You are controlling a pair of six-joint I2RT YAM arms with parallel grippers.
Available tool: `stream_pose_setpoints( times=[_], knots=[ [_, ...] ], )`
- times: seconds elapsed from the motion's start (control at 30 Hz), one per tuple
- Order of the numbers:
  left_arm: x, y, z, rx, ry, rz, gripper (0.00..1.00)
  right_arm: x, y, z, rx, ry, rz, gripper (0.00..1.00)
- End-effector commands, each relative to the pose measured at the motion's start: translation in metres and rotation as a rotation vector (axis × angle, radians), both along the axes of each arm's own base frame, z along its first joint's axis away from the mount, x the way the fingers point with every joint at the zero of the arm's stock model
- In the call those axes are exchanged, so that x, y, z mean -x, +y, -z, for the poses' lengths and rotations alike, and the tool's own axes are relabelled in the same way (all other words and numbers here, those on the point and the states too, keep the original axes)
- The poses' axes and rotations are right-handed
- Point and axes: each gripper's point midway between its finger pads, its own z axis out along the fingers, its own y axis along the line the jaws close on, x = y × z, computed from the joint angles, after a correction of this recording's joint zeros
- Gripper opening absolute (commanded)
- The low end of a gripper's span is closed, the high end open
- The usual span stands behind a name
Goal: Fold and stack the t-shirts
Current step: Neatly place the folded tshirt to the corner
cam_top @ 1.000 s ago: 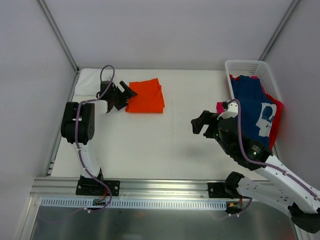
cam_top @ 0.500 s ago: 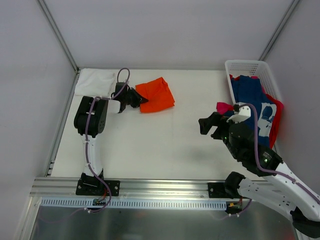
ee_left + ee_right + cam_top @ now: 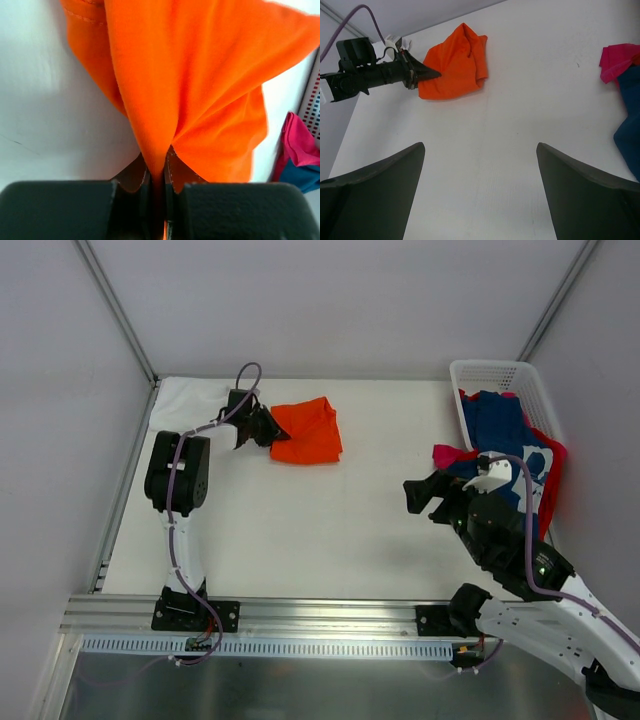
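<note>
A bright orange t-shirt (image 3: 310, 436) lies bunched at the back left of the table. My left gripper (image 3: 267, 430) is at its left edge, shut on a pinched fold of the orange cloth (image 3: 200, 75), which rises from between the jaws (image 3: 157, 170). A white t-shirt (image 3: 185, 403) lies flat in the back left corner. A navy t-shirt with white print (image 3: 505, 435) hangs over the basket, and a pink-red one (image 3: 450, 453) spills out beside it. My right gripper (image 3: 424, 494) hovers open over bare table (image 3: 480, 145), left of the basket.
The white lattice basket (image 3: 500, 370) stands at the back right against the wall. Metal frame posts run along both sides of the enclosure. The pink-red cloth (image 3: 620, 60) and the navy cloth (image 3: 630, 135) reach onto the table at the right.
My left gripper has shut on the orange t-shirt's left edge and dragged it, so the shirt has bunched and turned. My right arm has drifted right and nearer, still open.
</note>
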Motion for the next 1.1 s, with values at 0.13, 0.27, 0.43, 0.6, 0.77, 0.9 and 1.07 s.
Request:
stream_pose_setpoints(
  times=[0.13, 0.27, 0.43, 0.6, 0.77, 0.9, 1.07],
  knots=[
    [-0.038, 0.047, -0.074, -0.233, -0.156, 0.086, 0.00, 0.004, -0.001, 0.006, -0.031, -0.005, -0.005, 1.00],
    [-0.064, 0.081, -0.103, -0.350, -0.204, 0.050, 0.00, 0.007, -0.004, 0.008, -0.050, -0.022, -0.007, 1.00],
    [-0.076, 0.116, -0.106, -0.428, -0.209, 0.044, 0.00, 0.011, -0.010, 0.008, -0.072, -0.042, -0.006, 0.99],
    [-0.082, 0.169, -0.103, -0.481, -0.192, 0.007, 0.00, 0.013, -0.011, 0.014, -0.082, -0.048, -0.014, 1.00],
    [-0.084, 0.196, -0.099, -0.524, -0.201, 0.010, 0.00, 0.014, -0.014, 0.023, -0.077, -0.046, -0.006, 0.99],
    [-0.088, 0.209, -0.104, -0.515, -0.222, 0.011, 0.00, 0.012, -0.014, 0.027, -0.064, -0.045, 0.003, 1.00],
    [-0.096, 0.212, -0.117, -0.519, -0.266, 0.022, 0.00, 0.007, -0.006, 0.027, -0.060, -0.049, -0.010, 0.99]
  ],
)
